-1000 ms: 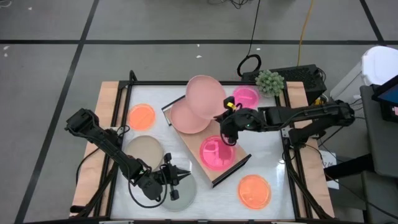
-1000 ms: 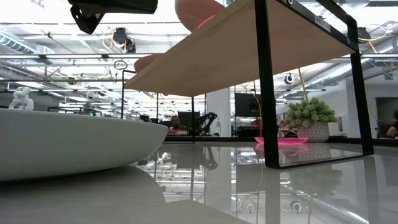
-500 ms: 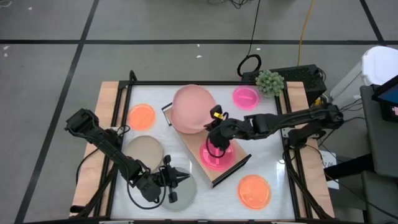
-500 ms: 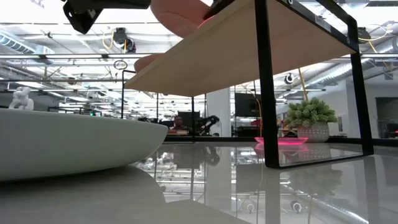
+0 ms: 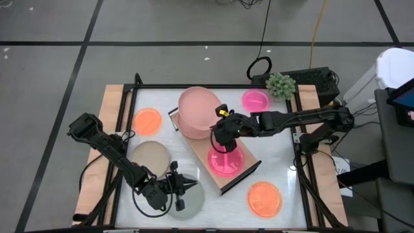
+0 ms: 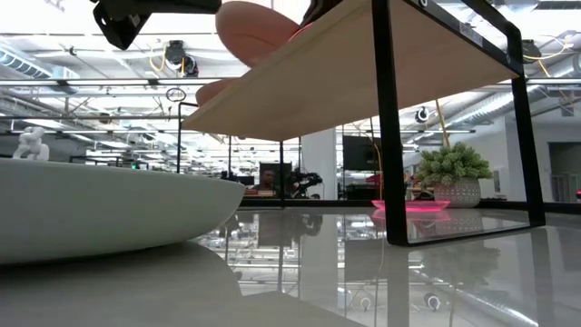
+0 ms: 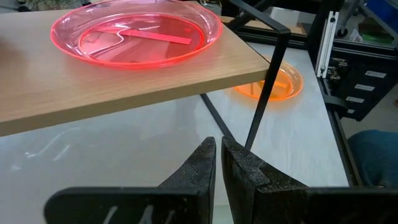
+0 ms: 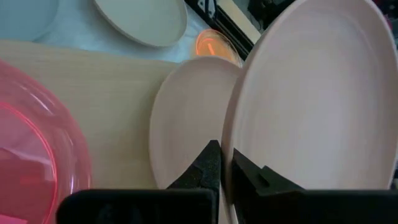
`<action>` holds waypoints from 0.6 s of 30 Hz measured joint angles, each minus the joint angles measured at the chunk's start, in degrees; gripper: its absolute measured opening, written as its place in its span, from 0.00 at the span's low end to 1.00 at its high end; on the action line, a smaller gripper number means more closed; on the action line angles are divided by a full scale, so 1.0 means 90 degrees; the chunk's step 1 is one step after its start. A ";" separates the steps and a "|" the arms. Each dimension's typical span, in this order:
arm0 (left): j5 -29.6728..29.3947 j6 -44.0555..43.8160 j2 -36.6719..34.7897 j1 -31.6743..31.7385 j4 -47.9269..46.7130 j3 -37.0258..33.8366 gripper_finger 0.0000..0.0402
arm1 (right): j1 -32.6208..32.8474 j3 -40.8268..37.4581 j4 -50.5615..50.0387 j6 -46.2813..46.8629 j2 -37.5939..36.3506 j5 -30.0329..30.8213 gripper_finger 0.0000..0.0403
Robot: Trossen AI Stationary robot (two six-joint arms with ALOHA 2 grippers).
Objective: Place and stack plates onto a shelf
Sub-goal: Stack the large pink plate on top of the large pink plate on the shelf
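A robotics lab: a framed bench (image 5: 284, 155) on a grey taped floor (image 5: 58, 58), trailing cables (image 5: 264, 32), and an open hall with ceiling ducts (image 6: 91, 64) and monitors (image 6: 272, 173) beyond.

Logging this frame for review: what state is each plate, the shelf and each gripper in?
Right gripper: shut on held pink plate, tilted above the shelf.
Lower pink plate: flat on shelf.
Hot-pink plate: on shelf.
Left gripper: shut, empty, over grey-green plate.

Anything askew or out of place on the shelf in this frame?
Yes. The right gripper is shut on the rim of a dusty-pink plate, which is tilted above a second pink plate lying on the shelf, not yet stacked flat. The hot-pink plate lies flat.
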 joint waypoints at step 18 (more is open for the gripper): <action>0.0007 -0.0049 0.0000 0.0000 0.0002 0.0000 0.08 | -0.0216 -0.0321 -0.0076 0.0353 0.0000 -0.0706 0.01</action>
